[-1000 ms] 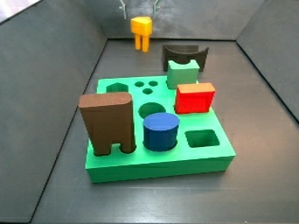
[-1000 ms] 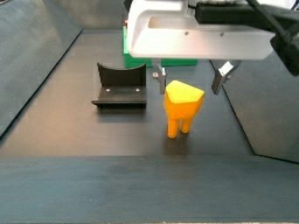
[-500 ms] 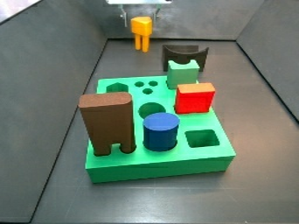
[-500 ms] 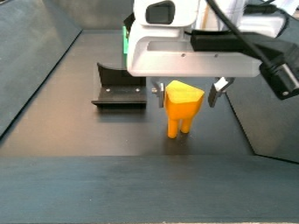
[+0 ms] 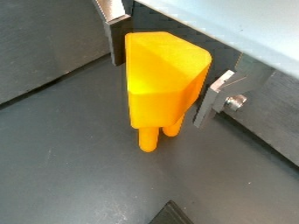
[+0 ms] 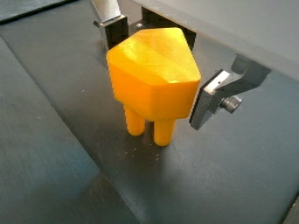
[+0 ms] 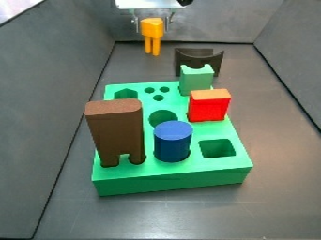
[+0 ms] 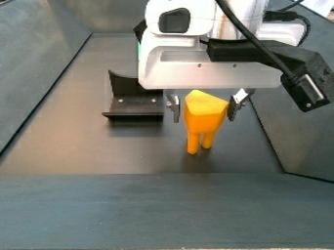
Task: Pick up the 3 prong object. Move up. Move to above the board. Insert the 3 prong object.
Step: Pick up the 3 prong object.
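We note the 3 prong object (image 5: 163, 83) standing upright on the desk (image 8: 131, 210) at the far end from the board (image 7: 170, 141), its long axis vertical, legs down and touching the dark surface in both wrist views. The gripper (image 6: 158, 52) sits directly over it, fingers straddling the orange-yellow body: one silver finger (image 5: 216, 92) is just beside one flank, the opposite finger (image 5: 111, 9) is close at the other flank near the top. In both wrist views we judge the plates close to the block's sides, but they do not press on it; a thin line of shadow seems to remain at one finger. So the gripper reads as straddling the piece, not clamped, and its fingers are still open. In a side view the gripper (image 8: 200, 98) hangs straight down under the white wrist housing (image 8: 209, 49), with the block's top between the fingers and its legs clear below them. The fixture (image 8: 135, 98) stands just beside the piece, apart from it. The relation that matters for the coming move: the piece lies straight below the gripper, centred between the fingers, so closing and lifting vertically should suffice. The board lies well apart, toward the near end of the desk in a side view, its three small round holes (image 7: 153, 92) open near its back edge, closest to the piece. The arm's pose looks vertical, wrist level.
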Available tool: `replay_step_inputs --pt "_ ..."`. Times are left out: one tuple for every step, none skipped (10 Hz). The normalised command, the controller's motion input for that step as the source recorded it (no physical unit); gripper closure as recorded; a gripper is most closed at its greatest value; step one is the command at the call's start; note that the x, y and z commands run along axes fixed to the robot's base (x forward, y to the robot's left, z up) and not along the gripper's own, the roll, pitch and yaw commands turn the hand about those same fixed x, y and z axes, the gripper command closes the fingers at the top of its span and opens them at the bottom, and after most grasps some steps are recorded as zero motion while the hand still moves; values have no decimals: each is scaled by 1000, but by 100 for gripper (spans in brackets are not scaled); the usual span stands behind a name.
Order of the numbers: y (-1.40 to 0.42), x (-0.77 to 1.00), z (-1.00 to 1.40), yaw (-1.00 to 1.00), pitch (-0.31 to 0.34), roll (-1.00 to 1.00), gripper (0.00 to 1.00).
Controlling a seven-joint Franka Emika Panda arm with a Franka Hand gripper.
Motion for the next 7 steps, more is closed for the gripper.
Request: replay_step_inputs --pt "0 0 0 0 0 0 0" --pt "0 0 0 0 0 0 100" --pt "0 0 0 0 0 0 100" --pt "0 0 0 0 0 0 100" --pt "0 0 0 0 0 0 100" --pt "0 0 0 0 0 0 100" --pt "0 0 0 0 0 0 100"
